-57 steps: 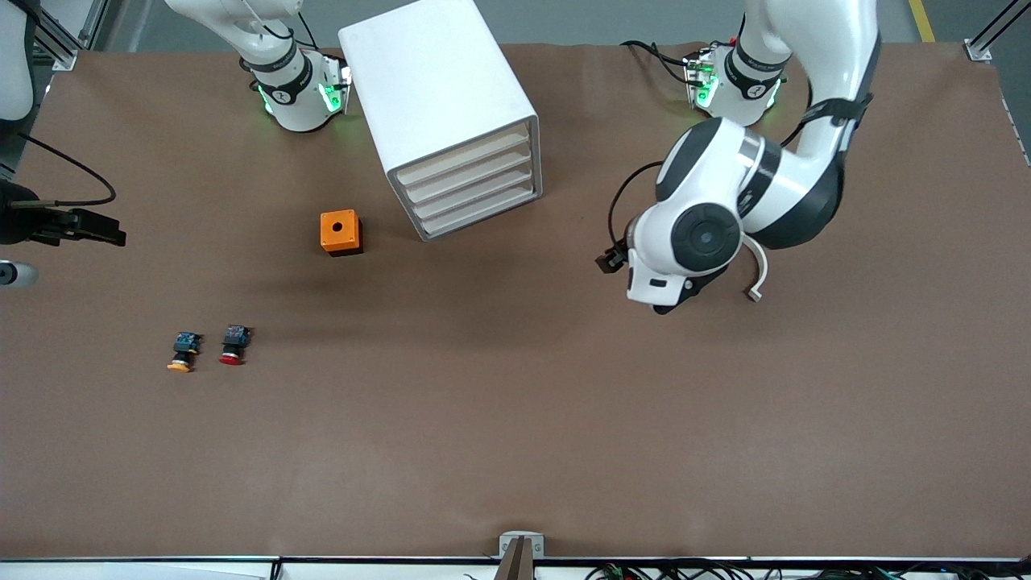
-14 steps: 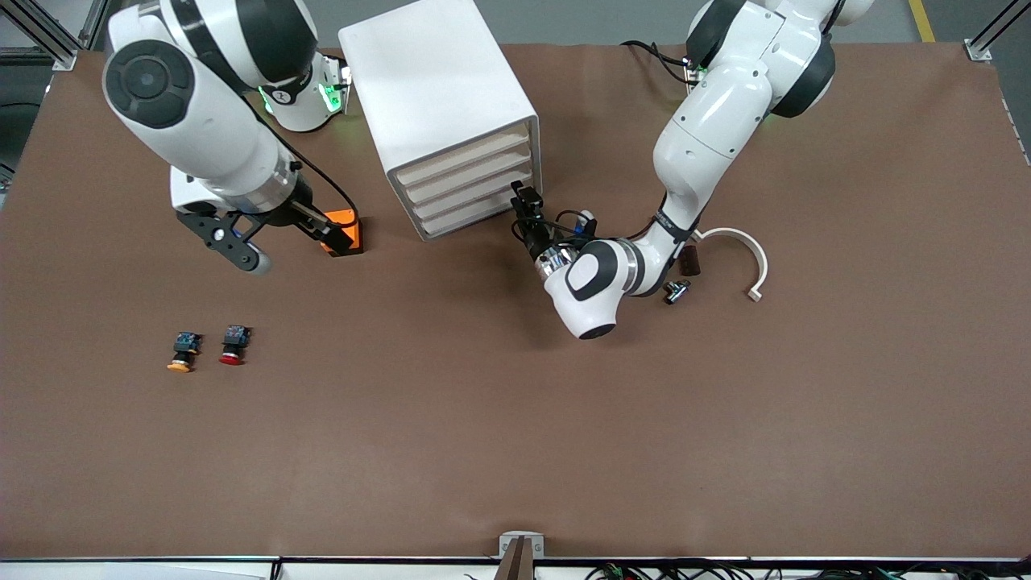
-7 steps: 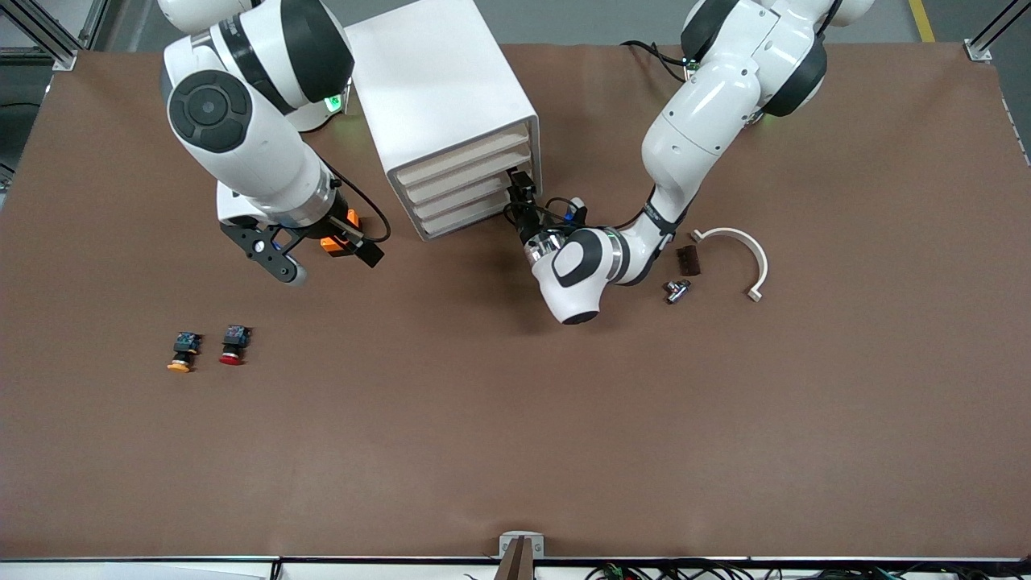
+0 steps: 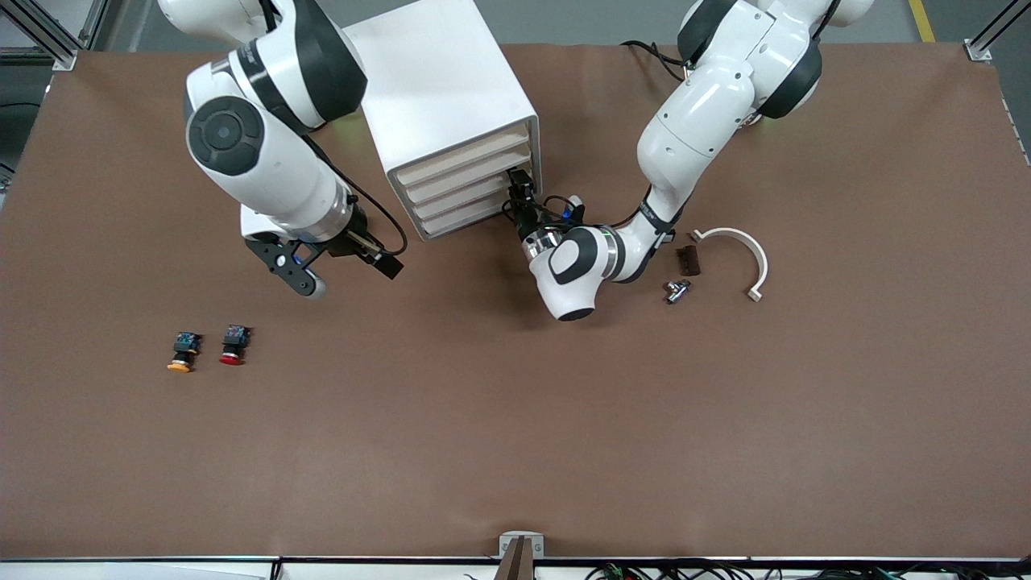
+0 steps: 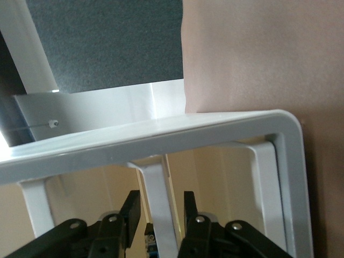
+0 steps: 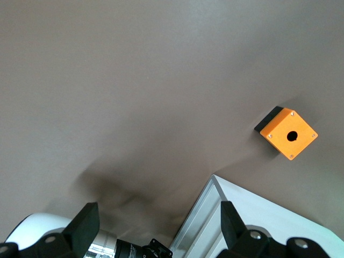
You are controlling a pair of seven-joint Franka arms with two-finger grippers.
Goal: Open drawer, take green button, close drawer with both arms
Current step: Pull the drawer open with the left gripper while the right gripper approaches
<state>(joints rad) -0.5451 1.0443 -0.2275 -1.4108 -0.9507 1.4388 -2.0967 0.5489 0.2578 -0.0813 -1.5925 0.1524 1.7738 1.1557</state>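
The white cabinet (image 4: pixel 441 105) stands on the brown counter (image 4: pixel 515 435) with four drawers stacked in its front, all shut flush; the top drawer (image 4: pixel 465 158) is the uppermost cream strip. The green button cannot be seen in any view.

The left gripper (image 4: pixel 519 187) is at the cabinet's front, at the corner toward the left arm's end, low against the stack. In the left wrist view its jaws (image 5: pixel 158 209) stand a narrow gap apart, straddling the white front lip of one of the drawers; whether they press on it I cannot tell.

The right gripper (image 4: pixel 342 262) hangs over bare counter nearer the front camera than the cabinet, jaws spread wide and holding nothing.

An orange box (image 6: pixel 287 133) lies beside the cabinet. Two other buttons, one yellow-capped (image 4: pixel 182 352) and one red-capped (image 4: pixel 233 344), lie side by side well apart from the cabinet. A white curved bracket (image 4: pixel 741 250), a dark block (image 4: pixel 688 259) and a small metal fitting (image 4: pixel 676 290) lie toward the left arm's end. A broad stretch of counter nearer the camera lies open.
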